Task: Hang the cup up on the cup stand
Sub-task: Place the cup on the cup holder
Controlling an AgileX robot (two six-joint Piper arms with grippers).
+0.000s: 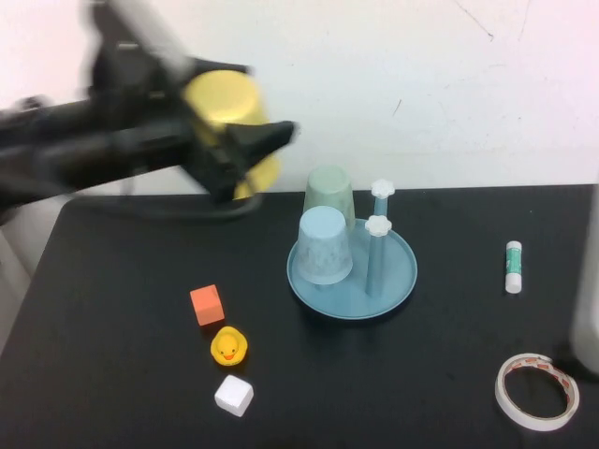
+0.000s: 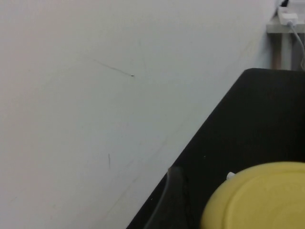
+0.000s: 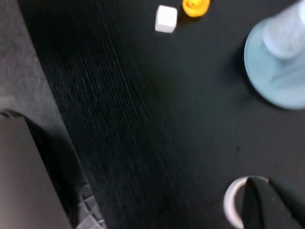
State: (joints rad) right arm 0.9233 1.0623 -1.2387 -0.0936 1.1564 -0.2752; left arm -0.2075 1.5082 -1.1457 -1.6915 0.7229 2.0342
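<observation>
**Yellow cup held aloft beside the cup stand**

The left arm reaches in level from the table's far-left edge, blurred, its left gripper (image 1: pixel 229 150) spread wide around the yellow cup (image 1: pixel 225 105), which it holds above the table, up and to the left of the cup stand (image 1: pixel 393 281). The cup is plain, tapered and handleless, its flat base facing the camera and its lower body hidden by the fingers. The right gripper (image 3: pixel 267 198) hangs pressed together over a tape roll (image 1: pixel 536 391), well to the right of the stand; only a cut-off pale part shows.
</observation>
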